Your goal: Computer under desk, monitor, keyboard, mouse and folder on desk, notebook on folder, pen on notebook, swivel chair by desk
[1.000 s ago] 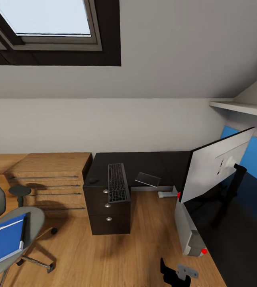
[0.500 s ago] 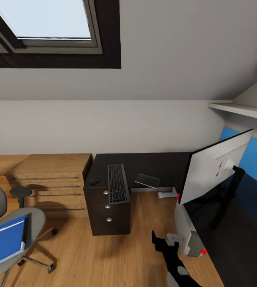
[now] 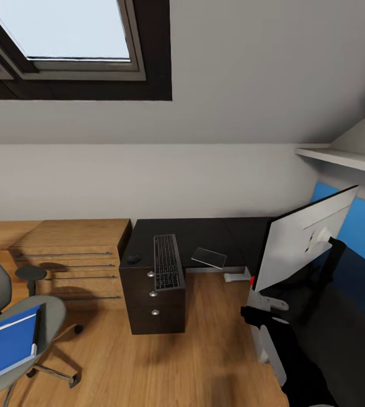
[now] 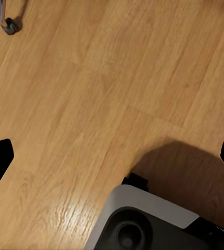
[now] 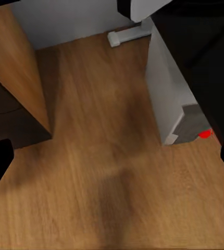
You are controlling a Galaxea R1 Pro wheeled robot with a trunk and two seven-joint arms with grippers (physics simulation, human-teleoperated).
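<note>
Right fingers (image 3: 260,310) spread, empty, beside the monitor (image 3: 304,237); keyboard (image 3: 167,262) lies on black cabinet (image 3: 157,305).

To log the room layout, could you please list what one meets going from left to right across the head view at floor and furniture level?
Folder on the swivel chair → wooden drawer chest → mouse → keyboard → notebook → right end effector → monitor.
</note>
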